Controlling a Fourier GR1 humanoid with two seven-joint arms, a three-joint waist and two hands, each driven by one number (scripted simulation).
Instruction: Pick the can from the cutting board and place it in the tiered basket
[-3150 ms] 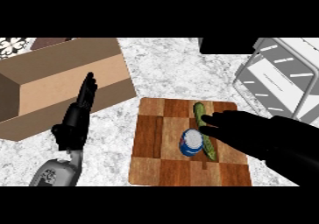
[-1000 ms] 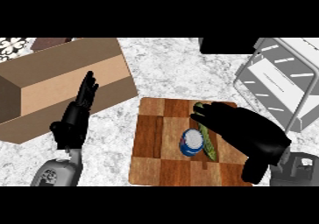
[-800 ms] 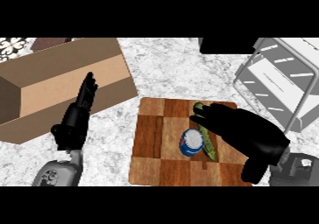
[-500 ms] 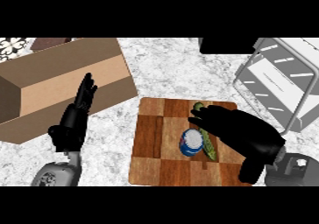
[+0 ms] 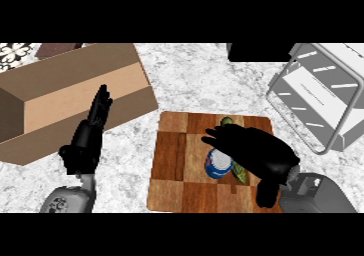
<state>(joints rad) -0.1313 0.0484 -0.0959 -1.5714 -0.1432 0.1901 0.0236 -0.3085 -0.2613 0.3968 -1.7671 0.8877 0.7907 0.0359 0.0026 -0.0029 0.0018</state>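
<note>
Blue and white, the can (image 5: 218, 163) is standing upright on the wooden cutting board (image 5: 174, 170), and its pale round end is facing up toward the camera. Its long axis is vertical, and its blue side is showing below that end, clear of the right hand (image 5: 255, 150). The right hand is hovering over the can, palm down, fingers curling over its upper edge and reaching toward the board's far side; whether they are actually touching or gripping the can cannot be told from here. Just beside the palm, a green vegetable (image 5: 239, 172) is peeking out below the fingers along the can's right side, and another bit of green is showing just past the fingertips.

Well beyond the right hand, up and to its outer side, the white wire tiered basket (image 5: 329, 90) is standing on the marble counter (image 5: 192, 75).

Across the board from the right hand, the left hand (image 5: 85, 145) is resting upright, fingers straight and pressed together, pointing away, their tips showing against the front face of the cardboard box (image 5: 67, 95).
</note>
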